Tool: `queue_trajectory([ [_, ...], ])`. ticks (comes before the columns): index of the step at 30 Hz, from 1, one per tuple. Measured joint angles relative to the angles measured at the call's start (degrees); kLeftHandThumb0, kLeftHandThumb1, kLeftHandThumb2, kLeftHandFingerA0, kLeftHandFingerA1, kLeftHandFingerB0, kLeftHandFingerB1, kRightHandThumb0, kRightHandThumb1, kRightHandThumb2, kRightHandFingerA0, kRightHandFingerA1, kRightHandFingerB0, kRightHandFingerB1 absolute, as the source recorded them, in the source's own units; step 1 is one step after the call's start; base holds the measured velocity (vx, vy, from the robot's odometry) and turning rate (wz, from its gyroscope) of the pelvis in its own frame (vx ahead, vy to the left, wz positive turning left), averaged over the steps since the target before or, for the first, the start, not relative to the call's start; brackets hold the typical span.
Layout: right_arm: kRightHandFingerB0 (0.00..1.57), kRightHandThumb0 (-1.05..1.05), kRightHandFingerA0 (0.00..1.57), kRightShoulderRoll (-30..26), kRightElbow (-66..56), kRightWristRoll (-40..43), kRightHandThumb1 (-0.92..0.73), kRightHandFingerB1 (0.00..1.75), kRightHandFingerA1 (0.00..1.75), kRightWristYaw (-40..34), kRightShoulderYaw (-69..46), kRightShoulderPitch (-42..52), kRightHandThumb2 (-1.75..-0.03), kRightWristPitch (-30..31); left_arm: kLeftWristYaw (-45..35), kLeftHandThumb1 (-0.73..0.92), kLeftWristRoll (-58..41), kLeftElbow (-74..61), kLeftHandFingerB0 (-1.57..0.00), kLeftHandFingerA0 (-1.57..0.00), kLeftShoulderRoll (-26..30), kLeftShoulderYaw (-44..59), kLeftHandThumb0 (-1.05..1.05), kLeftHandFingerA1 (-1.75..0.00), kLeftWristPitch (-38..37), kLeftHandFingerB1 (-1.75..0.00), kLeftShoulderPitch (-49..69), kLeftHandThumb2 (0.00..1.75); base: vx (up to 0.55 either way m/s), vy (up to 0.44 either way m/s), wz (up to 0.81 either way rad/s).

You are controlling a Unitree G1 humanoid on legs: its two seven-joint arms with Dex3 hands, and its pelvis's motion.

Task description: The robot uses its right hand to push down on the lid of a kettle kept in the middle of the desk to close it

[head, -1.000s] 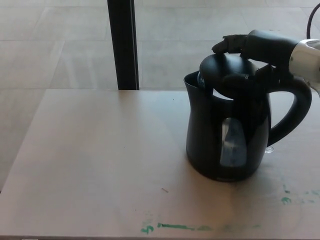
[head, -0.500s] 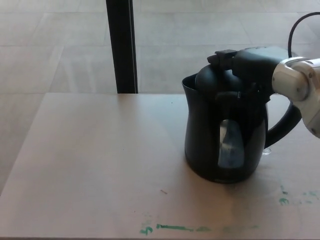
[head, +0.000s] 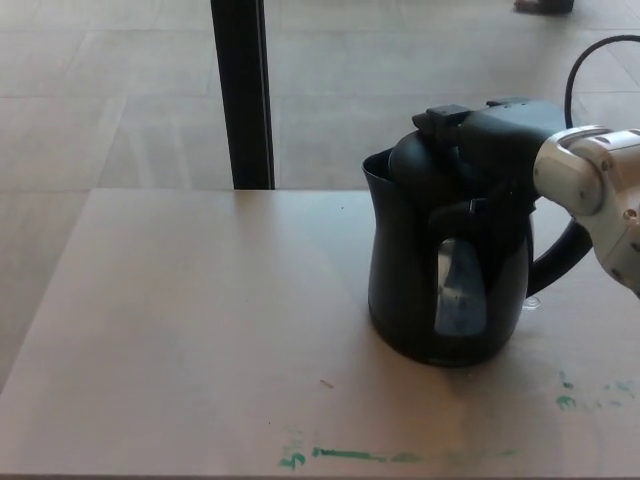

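Observation:
A black electric kettle (head: 405,290) stands upright on the pale desk (head: 200,300), right of the middle, with a clear water window (head: 460,295) facing me and its handle (head: 560,262) pointing right. My right hand (head: 495,130) comes in from the right on a white forearm (head: 600,190). It lies flat on top of the kettle's lid (head: 415,160), open, holding nothing, its fingers (head: 445,118) stretched across the lid towards the spout. The lid sits low against the kettle's rim; black on black hides the seam. My left hand does not show.
A black post (head: 240,90) rises behind the desk's far edge, left of the kettle. Green paint marks (head: 345,456) run along the near edge. A dark cable (head: 580,60) loops above my right forearm. Beyond the desk lies tiled floor.
My right hand has come down and further over the lid, and the lid has sunk from raised to low on the rim. The view has also shifted slightly.

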Motion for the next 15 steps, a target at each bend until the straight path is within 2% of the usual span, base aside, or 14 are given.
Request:
queue_trajectory([
  [1, 0.26, -0.85, 0.13, 0.00, 0.07, 0.12, -0.73, 0.31, 0.40, 0.15, -0.33, -0.03, -0.63, -0.06, 0.00, 0.64, -0.02, 0.06, -0.36, -0.46, 0.00, 0.06, -0.72, -0.45, 0.00, -0.35, 0.00, 0.60, 0.00, 0.000, 0.00],
  [4, 0.23, -0.88, 0.14, -0.07, 0.32, 0.71, -0.75, 0.30, 0.37, 0.89, -1.35, -0.16, -0.64, -0.22, 0.02, 0.64, -0.07, 0.30, -0.38, -0.47, 0.00, 0.26, -0.70, -0.46, 0.03, -0.36, -0.01, 0.60, 0.00, 0.000, 0.00],
  [5, 0.00, -0.40, 0.01, -0.17, 0.37, 0.92, -0.31, 0.49, 0.52, 1.32, -1.69, -0.31, -0.98, -0.50, 0.02, 0.66, -0.11, 0.39, -0.37, -0.46, 0.00, 0.43, -0.72, -0.47, 0.04, -0.36, 0.01, 0.60, 0.00, 0.000, 0.00],
  [6, 0.13, -0.97, 0.06, -0.20, 0.41, 1.12, -0.68, 0.33, 0.35, 1.72, -2.03, -0.52, -0.72, -0.72, 0.01, 0.67, -0.13, 0.39, -0.36, -0.48, 0.00, 0.52, -0.72, -0.46, 0.04, -0.36, 0.05, 0.60, 0.00, 0.000, 0.00],
  [7, 0.05, -0.89, 0.00, -0.20, 0.44, 1.28, -0.60, 0.39, 0.32, 2.17, -2.29, -0.77, -1.05, -0.83, 0.01, 0.67, -0.13, 0.38, -0.36, -0.48, 0.00, 0.53, -0.73, -0.46, 0.04, -0.35, 0.08, 0.60, 0.00, 0.000, 0.00],
  [8, 0.05, -0.89, 0.00, -0.21, 0.56, 1.44, -0.60, 0.39, 0.32, 2.70, -2.49, -0.99, -1.05, -0.92, 0.02, 0.67, -0.12, 0.38, -0.36, -0.48, -0.01, 0.52, -0.73, -0.46, 0.03, -0.35, 0.18, 0.60, 0.00, 0.000, 0.00],
  [9, 0.13, -0.99, 0.00, -0.22, 0.73, 1.66, -0.65, 0.36, 0.28, 3.45, -2.74, -1.35, -1.07, -1.02, 0.03, 0.68, -0.11, 0.38, -0.35, -0.46, -0.01, 0.52, -0.72, -0.47, 0.03, -0.36, 0.32, 0.61, 0.00, 0.000, 0.00],
  [11, 0.13, -0.99, 0.00, -0.24, 1.04, 2.18, -0.65, 0.36, 0.28, 4.65, -3.30, -1.97, -1.07, -1.18, 0.01, 0.68, -0.11, 0.37, -0.35, -0.46, -0.01, 0.52, -0.72, -0.47, 0.03, -0.36, 0.49, 0.61, 0.00, 0.000, 0.00],
  [12, 0.14, -0.93, 0.04, -0.24, 1.28, 2.47, -0.62, 0.30, 0.17, 5.34, -3.65, -2.41, -1.08, -1.32, 0.01, 0.69, -0.11, 0.36, -0.34, -0.45, -0.01, 0.51, -0.71, -0.46, 0.03, -0.36, 0.59, 0.61, 0.00, 0.000, 0.00],
  [13, 0.14, -0.93, 0.04, -0.24, 1.59, 2.75, -0.62, 0.30, 0.17, 5.97, -3.96, -2.76, -1.08, -1.49, 0.00, 0.69, -0.11, 0.35, -0.34, -0.45, -0.01, 0.51, -0.71, -0.46, 0.03, -0.36, 0.67, 0.61, 0.00, 0.000, 0.00],
  [14, 0.09, -1.00, 0.12, -0.24, 1.85, 2.96, -0.65, 0.23, 0.11, 6.60, -4.22, -3.14, -1.04, -1.60, 0.00, 0.69, -0.11, 0.33, -0.34, -0.46, -0.01, 0.51, -0.71, -0.47, 0.03, -0.36, 0.76, 0.61, 0.00, 0.000, 0.00],
  [15, 0.10, -1.05, 0.03, -0.24, 2.02, 3.22, -0.70, 0.08, 0.01, 7.29, -4.56, -3.41, -1.14, -1.64, 0.01, 0.69, -0.11, 0.32, -0.35, -0.46, -0.01, 0.51, -0.72, -0.46, 0.03, -0.36, 0.83, 0.61, 0.00, 0.000, 0.00],
])
